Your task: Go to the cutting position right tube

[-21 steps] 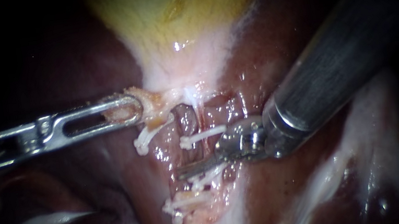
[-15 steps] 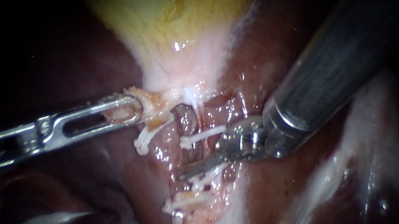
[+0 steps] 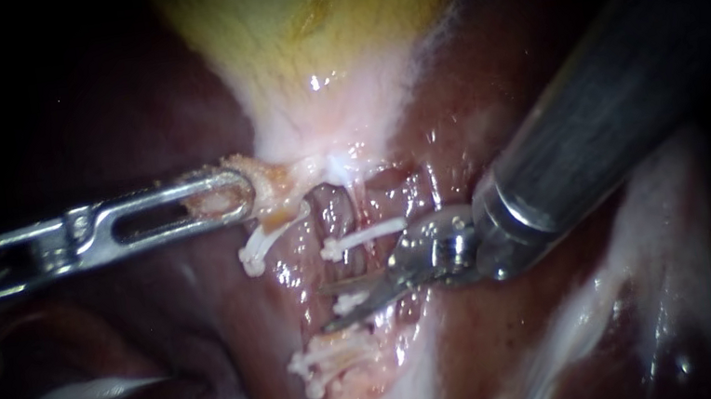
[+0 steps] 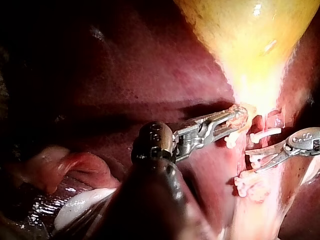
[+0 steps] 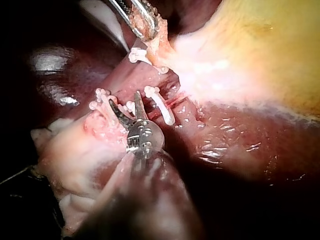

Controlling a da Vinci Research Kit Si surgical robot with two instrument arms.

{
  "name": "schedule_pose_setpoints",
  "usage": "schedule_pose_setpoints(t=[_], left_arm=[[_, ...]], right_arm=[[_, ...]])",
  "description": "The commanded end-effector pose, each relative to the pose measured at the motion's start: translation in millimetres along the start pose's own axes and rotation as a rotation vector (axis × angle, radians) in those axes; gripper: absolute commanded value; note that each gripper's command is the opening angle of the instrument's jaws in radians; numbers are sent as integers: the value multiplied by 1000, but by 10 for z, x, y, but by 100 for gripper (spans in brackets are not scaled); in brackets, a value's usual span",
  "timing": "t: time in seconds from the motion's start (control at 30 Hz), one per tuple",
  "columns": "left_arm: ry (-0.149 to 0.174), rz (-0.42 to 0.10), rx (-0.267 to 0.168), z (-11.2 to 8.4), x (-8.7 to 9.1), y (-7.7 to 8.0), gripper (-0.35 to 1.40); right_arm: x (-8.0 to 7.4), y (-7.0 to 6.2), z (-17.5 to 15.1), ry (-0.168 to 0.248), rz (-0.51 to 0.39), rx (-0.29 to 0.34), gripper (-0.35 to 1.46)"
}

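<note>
Now your right instrument (image 3: pixel 324 306) meets the right tube (image 3: pixel 345 265) crosswise, blades apart and lying over it just below the upper clip (image 3: pixel 363 239); the tube runs lengthwise past that clip. Left of the clip, your left instrument (image 3: pixel 234 194) clamps the gallbladder (image 3: pixel 310 18) neck.

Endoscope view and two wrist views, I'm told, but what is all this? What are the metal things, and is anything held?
Two thin robot instruments are working on a pig's dark red liver and yellowish gallbladder. The endoscope view comes from the main camera. Each wrist view looks along one instrument's arm. The left instrument, entering from the left, has its jaws shut on the gallbladder at its narrow neck. The right instrument, entering from the upper right, has its jaws open among the white clips below that neck, and it holds nothing.
</note>
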Motion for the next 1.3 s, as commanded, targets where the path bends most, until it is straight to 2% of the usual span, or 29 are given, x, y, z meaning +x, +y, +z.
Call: schedule_pose_setpoints(t=[0.03,0.17,0.33,0.47,0.93,1.3], left_arm=[[0,0,0,0,0,0,-35],[0,0,0,0,0,0,-35],[0,0,0,0,0,0,-35],[0,0,0,0,0,1,-35],[3,-2,2,-4,-5,1,-35],[-8,5,3,-7,-13,2,-35]], right_arm=[[0,0,-1,4,-4,0,87],[0,-2,-6,12,-10,7,101],[3,-7,-21,49,-22,7,126],[4,-11,-33,64,-21,3,136],[-7,-11,-67,72,-8,-4,141],[-15,4,-66,75,76,-9,141]])
